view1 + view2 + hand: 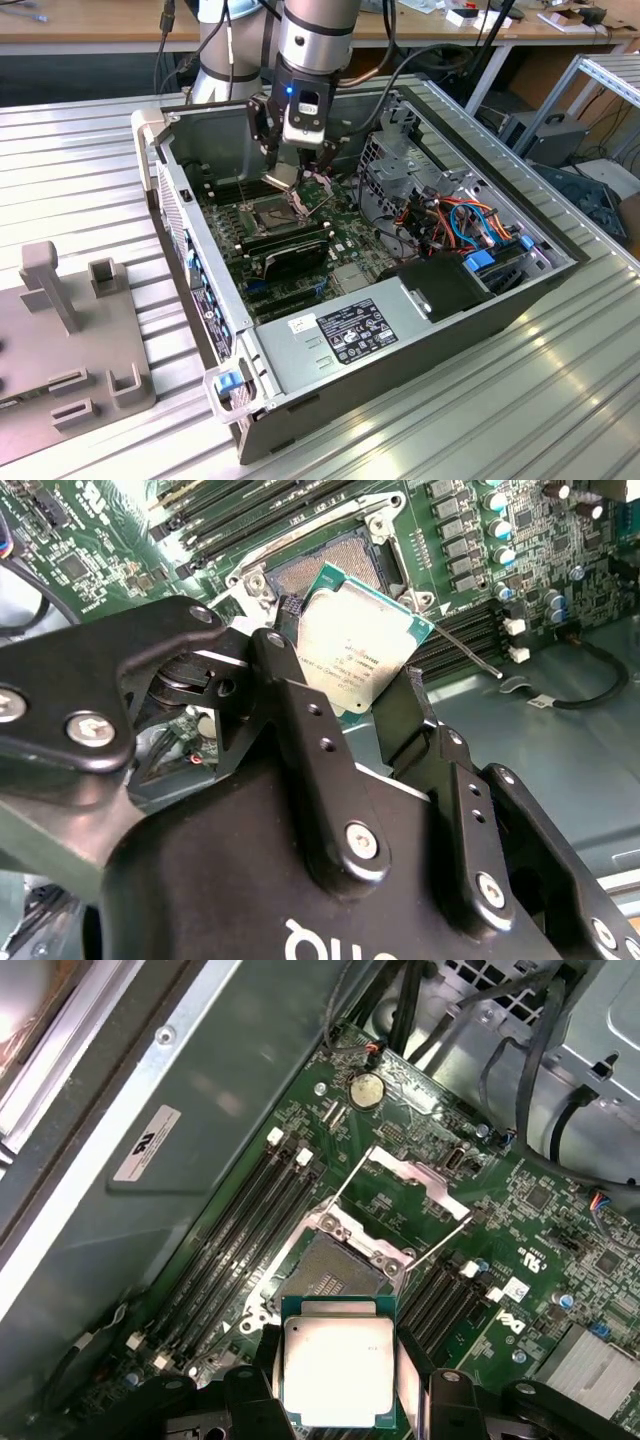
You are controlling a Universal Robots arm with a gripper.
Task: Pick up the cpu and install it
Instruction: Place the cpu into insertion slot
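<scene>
First wrist view: my gripper (338,1385) is clamped on the cpu (338,1360). The socket (335,1280) just beyond lies open, unfilled.

The arm (315,40) reached steeply down over the socket (335,1270). Its gripper (297,183) hung just above that socket, fingers (300,720) clamped on opposite edges of the cpu (335,1365).

A small, flat, square cpu (338,1365) with a silver-grey metal top and green rim is gripped on two opposite sides by the black tool (338,1400). It is held close to the open square socket (335,1275) on the green circuit board (540,1210), where the shiny metal frame (415,1175) is swung open. Long black memory slots (250,1230) are seen beside the socket.
</scene>
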